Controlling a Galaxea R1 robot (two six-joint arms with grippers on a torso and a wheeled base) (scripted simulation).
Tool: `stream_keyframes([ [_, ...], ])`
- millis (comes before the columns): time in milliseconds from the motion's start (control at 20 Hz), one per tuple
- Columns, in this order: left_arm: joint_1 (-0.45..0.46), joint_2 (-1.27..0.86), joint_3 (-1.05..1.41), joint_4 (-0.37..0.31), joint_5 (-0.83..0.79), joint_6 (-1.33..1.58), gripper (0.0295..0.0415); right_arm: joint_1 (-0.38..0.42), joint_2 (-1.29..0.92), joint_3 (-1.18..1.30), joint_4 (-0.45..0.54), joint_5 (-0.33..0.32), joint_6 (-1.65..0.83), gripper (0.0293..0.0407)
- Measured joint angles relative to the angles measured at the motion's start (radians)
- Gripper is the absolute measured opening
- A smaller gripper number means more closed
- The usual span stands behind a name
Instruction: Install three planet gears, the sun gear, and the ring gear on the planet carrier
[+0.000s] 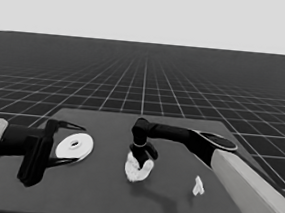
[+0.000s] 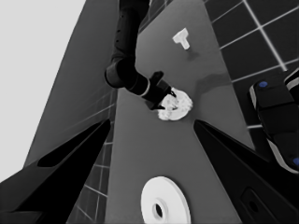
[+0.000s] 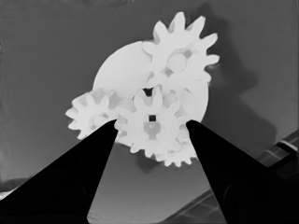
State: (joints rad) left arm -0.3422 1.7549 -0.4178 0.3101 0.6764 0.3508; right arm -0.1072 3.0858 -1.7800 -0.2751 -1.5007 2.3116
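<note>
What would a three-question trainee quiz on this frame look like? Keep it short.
1. True or false: the larger round part already sits on top of the gears.
2. Which end effector is at the smaller round part? A) left B) right C) neither
3. Fill in: the end effector at work is closed on the ____ gear of the cluster.

Key
1. False. It lies apart near the table's left end, under the waiting left end effector.
2. B, the right end effector, reaching in over the table's middle.
3. Middle: its fingers sit against both sides of the middle gear.
</note>
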Motion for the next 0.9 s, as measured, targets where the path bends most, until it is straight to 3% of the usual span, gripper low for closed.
stream_keyframes([
  [200,0.0,0.0,0.0,0.0,0.0,0.0,0.0385,0.0,0.0,0.0,0.0,0.0,0.042,0.0309],
  [300,0.0,0.0,0.0,0.0,0.0,0.0,0.0385,0.0,0.0,0.0,0.0,0.0,0.052,0.0369],
  [350,0.0,0.0,0.0,0.0,0.0,0.0,0.0385,0.0,0.0,0.0,0.0,0.0,0.054,0.038],
  [700,0.0,0.0,0.0,0.0,0.0,0.0,0.0385,0.0,0.0,0.0,0.0,0.0,0.057,0.0385],
  [750,0.0,0.0,0.0,0.0,0.0,0.0,0.0385,0.049,-0.009,0.039,0.043,-0.026,-0.336,0.0393],
  [800,0.0,0.0,0.0,0.0,0.0,0.0,0.0385,0.087,-0.012,0.057,0.07,-0.037,-0.583,0.0391],
  [900,0.0,0.0,0.0,0.0,0.0,0.0,0.0385,0.121,-0.015,0.069,0.099,-0.04,-0.819,0.0386],
])
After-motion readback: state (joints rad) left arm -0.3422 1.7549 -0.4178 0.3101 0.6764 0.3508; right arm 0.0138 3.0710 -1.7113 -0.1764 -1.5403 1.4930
